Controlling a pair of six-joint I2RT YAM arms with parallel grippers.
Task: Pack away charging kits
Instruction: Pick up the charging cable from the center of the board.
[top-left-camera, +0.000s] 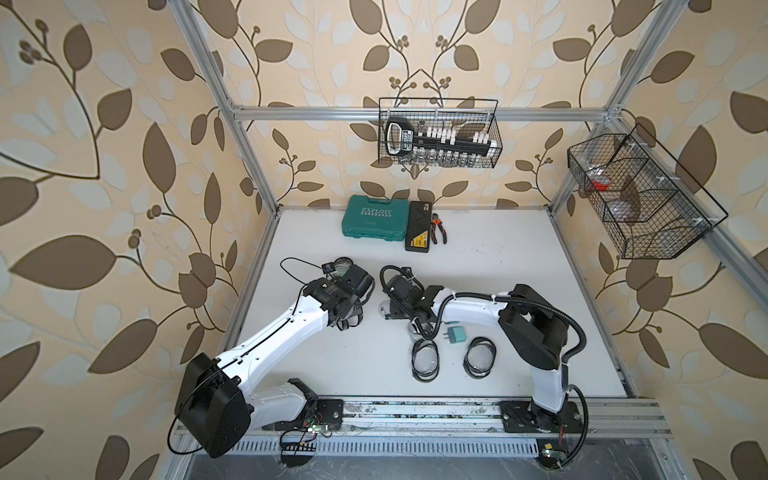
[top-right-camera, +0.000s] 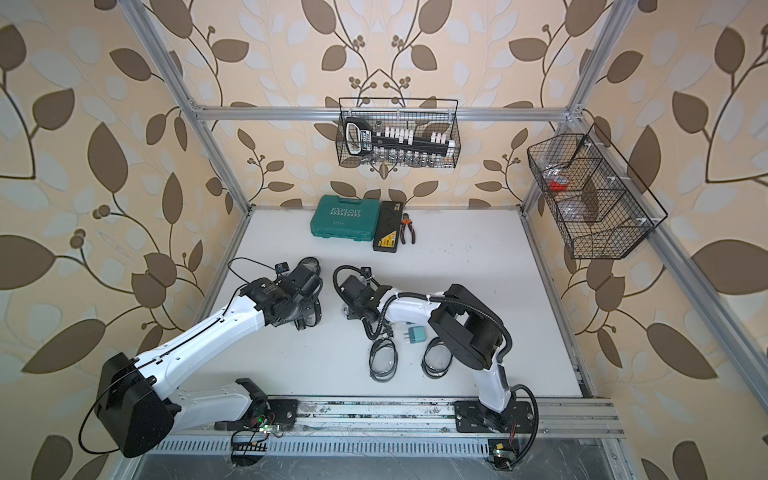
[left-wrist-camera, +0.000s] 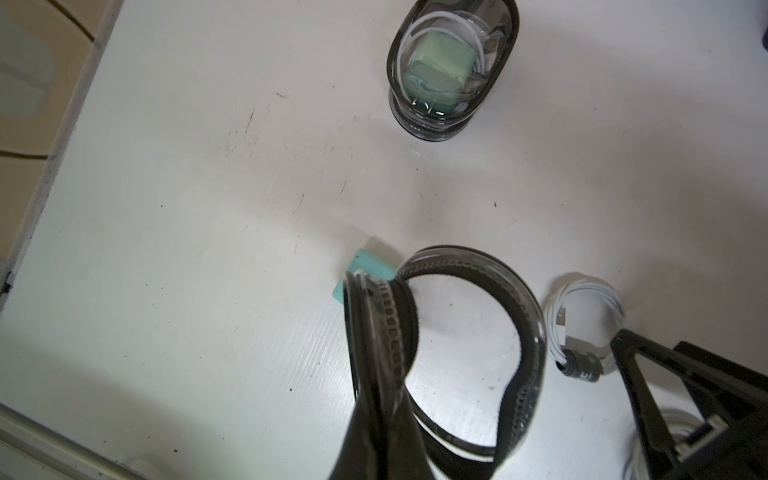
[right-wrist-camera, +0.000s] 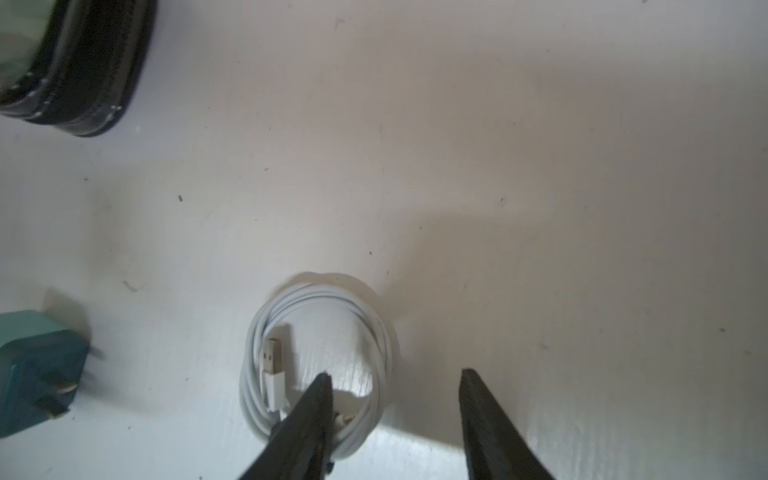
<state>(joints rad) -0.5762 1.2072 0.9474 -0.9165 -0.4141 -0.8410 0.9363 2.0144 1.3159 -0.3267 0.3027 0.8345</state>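
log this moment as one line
left gripper: shut on open pouch | right gripper: open over coiled cable | cable: on table

Charging kits: one packed, the rest loose.
Packed pouch (left-wrist-camera: 453, 70), clear with black rim, kit inside, looks zipped. Near it: open pouch (left-wrist-camera: 469, 353), mouth gaping; loose teal adapter (left-wrist-camera: 365, 270); white cable coil (right-wrist-camera: 320, 365) lying flat. Well apart from it: second adapter (top-left-camera: 457, 334), flat pouch (top-left-camera: 424, 359), twin pouch (top-left-camera: 480, 357).

The left arm (top-left-camera: 282, 328) and right arm (top-left-camera: 473, 311) reach over the middle of the table, wrists bent down short of the teal tool case. The left gripper (left-wrist-camera: 370, 432) pinches a pouch (left-wrist-camera: 399, 328) by its rim. The right gripper (right-wrist-camera: 395, 386) has its jaws apart.
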